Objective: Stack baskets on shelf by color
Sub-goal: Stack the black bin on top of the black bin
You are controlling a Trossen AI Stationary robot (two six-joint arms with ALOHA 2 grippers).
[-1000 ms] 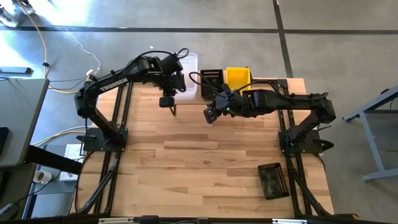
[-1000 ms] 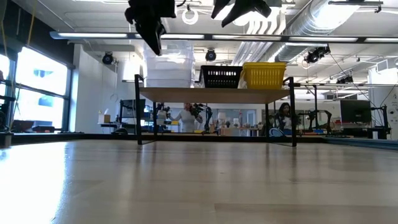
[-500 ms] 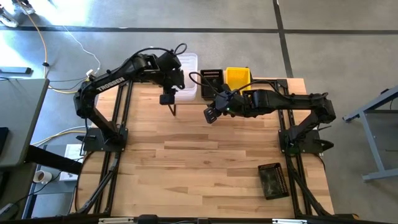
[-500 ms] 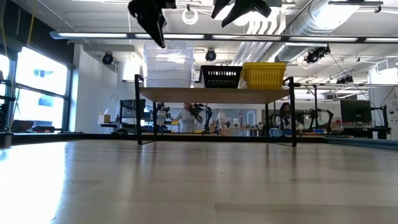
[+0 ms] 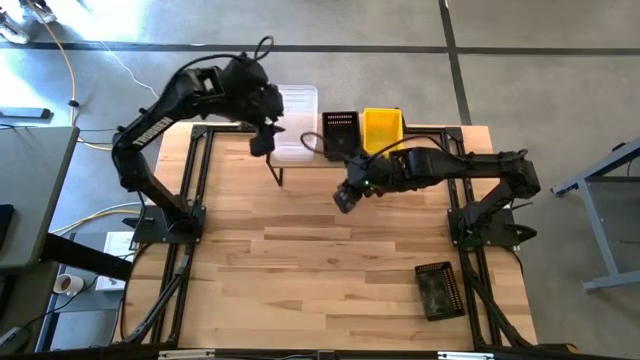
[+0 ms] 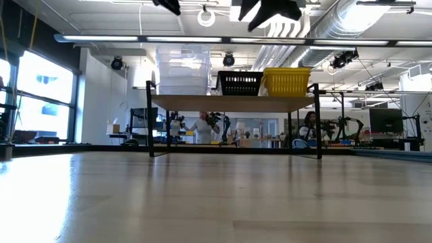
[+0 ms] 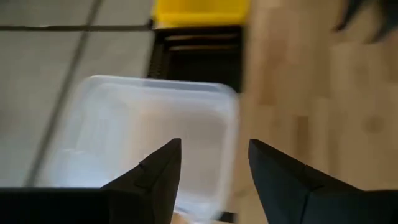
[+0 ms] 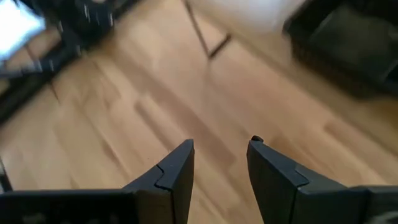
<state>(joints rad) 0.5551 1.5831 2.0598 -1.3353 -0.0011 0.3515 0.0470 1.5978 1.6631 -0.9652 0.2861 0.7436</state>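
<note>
The shelf (image 6: 233,102) stands at the table's far edge on thin black legs. On its plank sit a stack of clear baskets (image 6: 182,69), a black mesh basket (image 6: 240,83) and a yellow basket (image 6: 287,81), side by side. Another black basket (image 5: 437,290) lies on the table near its right near corner. My left gripper (image 5: 262,143) hangs open high above the near left edge of the clear baskets (image 7: 149,137), touching nothing. My right gripper (image 5: 343,198) hovers open over bare table in front of the shelf, empty (image 8: 221,144).
The shelf's near left leg (image 8: 205,34) stands to the left of the right gripper. Bare wooden table (image 5: 300,250) spreads between the shelf and the near edge. Beyond the far edge is grey floor. A workshop with people far off shows under the shelf in the low view.
My left gripper has risen, almost out of the top of the low view. My right gripper has shifted a little toward the near edge. The baskets have not moved.
</note>
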